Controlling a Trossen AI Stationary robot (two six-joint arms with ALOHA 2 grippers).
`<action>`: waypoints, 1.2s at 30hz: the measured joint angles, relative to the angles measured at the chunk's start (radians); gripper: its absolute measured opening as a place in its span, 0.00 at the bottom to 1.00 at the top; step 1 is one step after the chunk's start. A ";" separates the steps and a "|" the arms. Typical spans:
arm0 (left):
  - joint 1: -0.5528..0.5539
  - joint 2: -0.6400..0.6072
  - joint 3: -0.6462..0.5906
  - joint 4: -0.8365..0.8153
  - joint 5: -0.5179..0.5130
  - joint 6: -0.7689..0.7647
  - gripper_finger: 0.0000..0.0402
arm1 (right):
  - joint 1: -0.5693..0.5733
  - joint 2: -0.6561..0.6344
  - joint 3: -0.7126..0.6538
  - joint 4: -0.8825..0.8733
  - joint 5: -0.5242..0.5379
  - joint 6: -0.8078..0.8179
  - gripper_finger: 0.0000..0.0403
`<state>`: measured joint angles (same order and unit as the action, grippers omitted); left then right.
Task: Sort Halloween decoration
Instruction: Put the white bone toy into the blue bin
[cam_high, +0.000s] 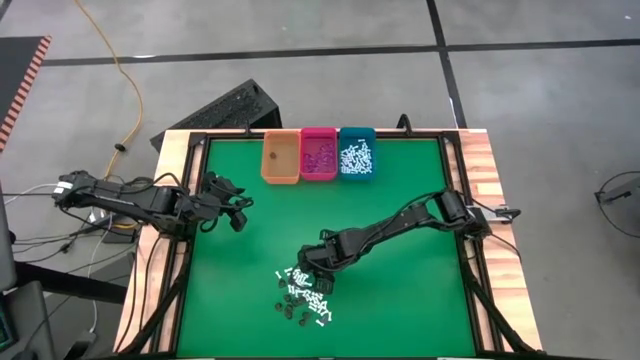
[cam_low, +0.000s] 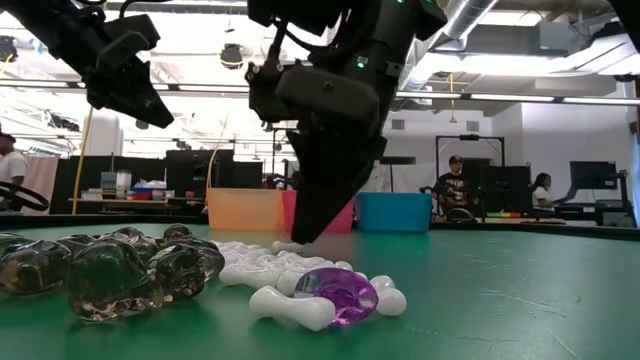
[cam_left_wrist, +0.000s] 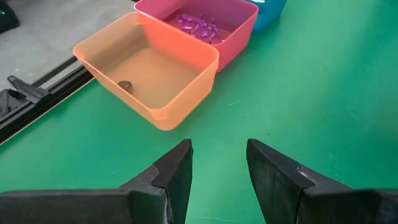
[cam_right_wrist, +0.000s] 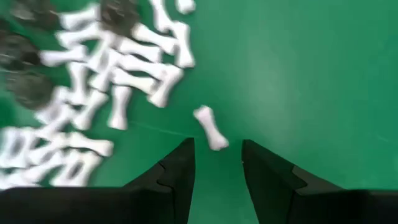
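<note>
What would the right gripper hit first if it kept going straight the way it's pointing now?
Most likely the lone white bone piece lying just ahead of the open right gripper, between its fingertip lines. Beyond it is bare green mat; the main pile of bones sits off to one side. Depth is hard to judge.

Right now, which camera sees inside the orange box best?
The left wrist view: it looks down into the orange box and shows one dark piece. The high view shows it tiny; the low view shows only its side; the right wrist view misses it.
</note>
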<state>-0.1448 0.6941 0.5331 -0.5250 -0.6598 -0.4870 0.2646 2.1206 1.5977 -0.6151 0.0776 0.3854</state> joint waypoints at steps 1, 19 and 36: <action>0.000 0.000 0.000 0.000 0.000 0.000 0.36 | 0.001 -0.001 0.001 0.003 0.000 -0.002 0.41; 0.000 0.000 0.000 0.000 -0.002 0.000 0.36 | -0.013 0.012 0.001 0.030 -0.002 -0.248 0.41; 0.000 0.000 0.000 0.000 -0.002 0.003 0.36 | -0.053 0.041 0.004 0.048 -0.125 -0.304 0.30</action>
<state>-0.1444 0.6941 0.5327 -0.5255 -0.6619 -0.4835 0.2116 2.1616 1.6016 -0.5667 -0.0476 0.0813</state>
